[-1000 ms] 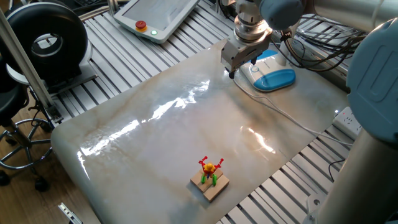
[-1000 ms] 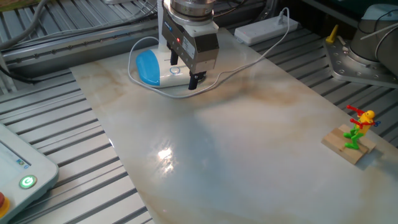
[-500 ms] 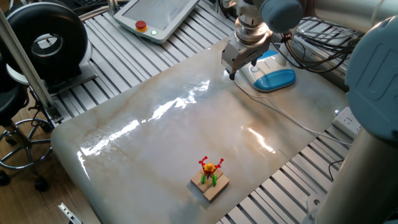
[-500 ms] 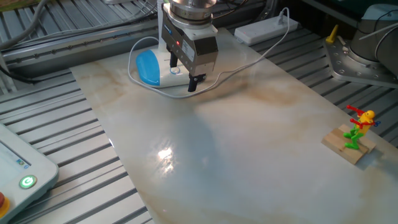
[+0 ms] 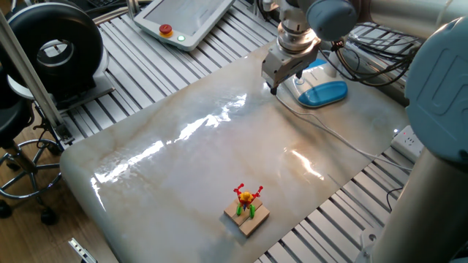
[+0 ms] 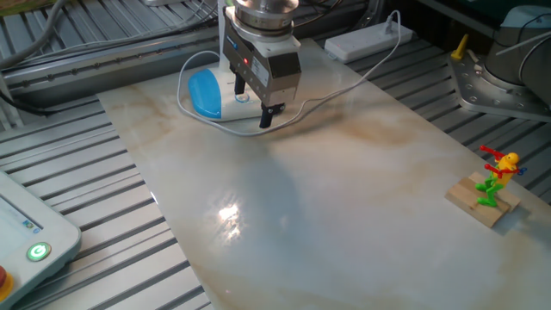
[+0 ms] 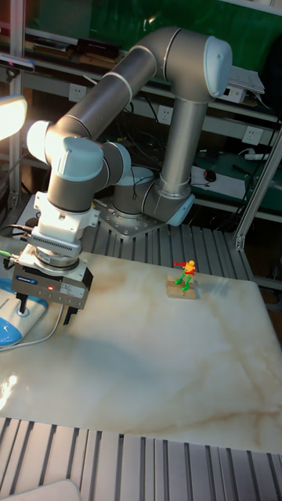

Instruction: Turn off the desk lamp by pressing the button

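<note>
The desk lamp's oval base (image 5: 320,92) sits at the far right of the marble table, half sky-blue, half white. In the other fixed view its blue half (image 6: 204,91) lies left of the gripper. Its lit head (image 7: 9,114) glows at the top left of the tall view. My gripper (image 6: 254,101) hangs low over the base's white half, open, one finger over the button, the other past the base's edge. The tall view shows the gap between the fingertips (image 7: 69,315). A small pad that looks like the button (image 6: 243,97) shows right under one finger. The gripper (image 5: 286,80) hides it in neither fixed view.
The lamp's thin white cord (image 5: 333,134) trails across the table to a power strip (image 6: 366,39). A colourful toy figure on a wooden block (image 5: 246,207) stands near the front edge. A white pendant with a red button (image 5: 183,18) lies beyond the table.
The gripper has crept a little toward the lamp base. Nothing else has moved.
</note>
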Available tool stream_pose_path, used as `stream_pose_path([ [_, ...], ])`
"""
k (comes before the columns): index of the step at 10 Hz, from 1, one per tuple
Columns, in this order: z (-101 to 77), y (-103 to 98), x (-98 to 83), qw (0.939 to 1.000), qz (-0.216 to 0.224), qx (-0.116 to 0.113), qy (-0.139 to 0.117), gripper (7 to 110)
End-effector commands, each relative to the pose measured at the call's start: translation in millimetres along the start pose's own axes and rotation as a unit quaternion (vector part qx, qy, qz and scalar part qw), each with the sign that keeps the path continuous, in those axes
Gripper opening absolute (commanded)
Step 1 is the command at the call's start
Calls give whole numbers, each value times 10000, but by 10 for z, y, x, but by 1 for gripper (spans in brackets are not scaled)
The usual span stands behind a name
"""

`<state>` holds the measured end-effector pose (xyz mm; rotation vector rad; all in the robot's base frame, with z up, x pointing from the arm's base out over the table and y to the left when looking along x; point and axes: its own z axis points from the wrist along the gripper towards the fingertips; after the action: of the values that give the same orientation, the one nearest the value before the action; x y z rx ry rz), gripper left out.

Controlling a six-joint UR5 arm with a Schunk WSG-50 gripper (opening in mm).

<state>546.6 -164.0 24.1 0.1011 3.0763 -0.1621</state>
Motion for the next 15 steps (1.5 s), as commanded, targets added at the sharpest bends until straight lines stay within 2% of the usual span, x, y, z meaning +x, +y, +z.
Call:
stream_pose_path([
  [1, 26, 29, -10, 10000, 43, -29, -27, 88],
  [15, 107, 5, 13, 10000, -57, -39, -64, 88],
])
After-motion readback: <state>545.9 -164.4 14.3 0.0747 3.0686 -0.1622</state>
